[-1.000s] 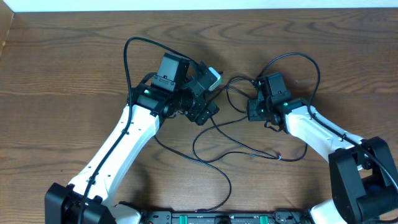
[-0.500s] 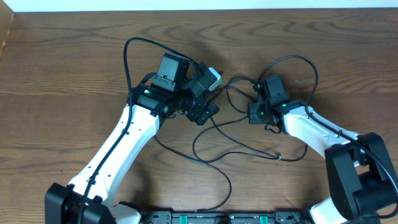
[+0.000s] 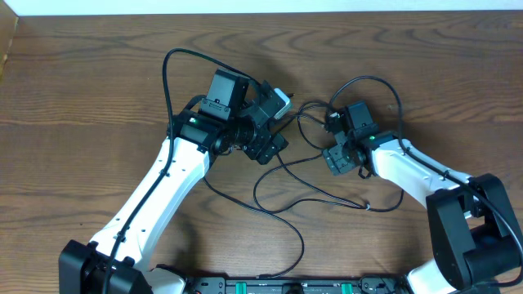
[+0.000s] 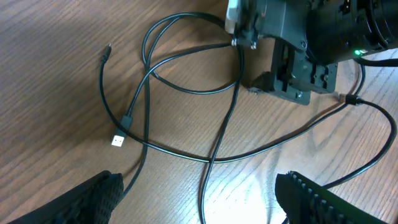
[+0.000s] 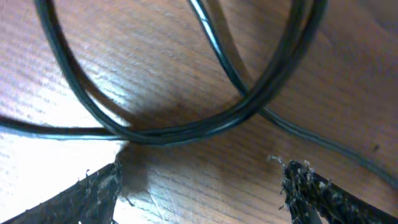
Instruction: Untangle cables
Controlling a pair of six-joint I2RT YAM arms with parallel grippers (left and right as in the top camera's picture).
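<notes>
Since the earlier frame, my right fingers [image 3: 333,155] have spread apart and shifted slightly toward me, releasing the cords they were pinching; my left arm has not changed position. Right fingers: released, both tips visible at the lower edge of the right wrist view with bare wood between them and nothing gripped. Left fingers [image 4: 199,199]: released, spread wide, hovering above the desk [image 3: 82,98] with nothing between them. The cables [image 3: 282,175] lie in a loose tangle on the desk between my two arms, black cords crossing one another in several loops. In the right wrist view, three or four black strands [image 5: 186,127] cross just ahead of my right fingertips, some arching up off the wood, not touched. In the left wrist view, one cord ends in a small white-tipped plug [image 4: 118,140] lying on the desk, and a thinner metal-tipped end [image 4: 107,51] lies well apart from it toward the upper left. One strand runs toward the front edge of the desk.
</notes>
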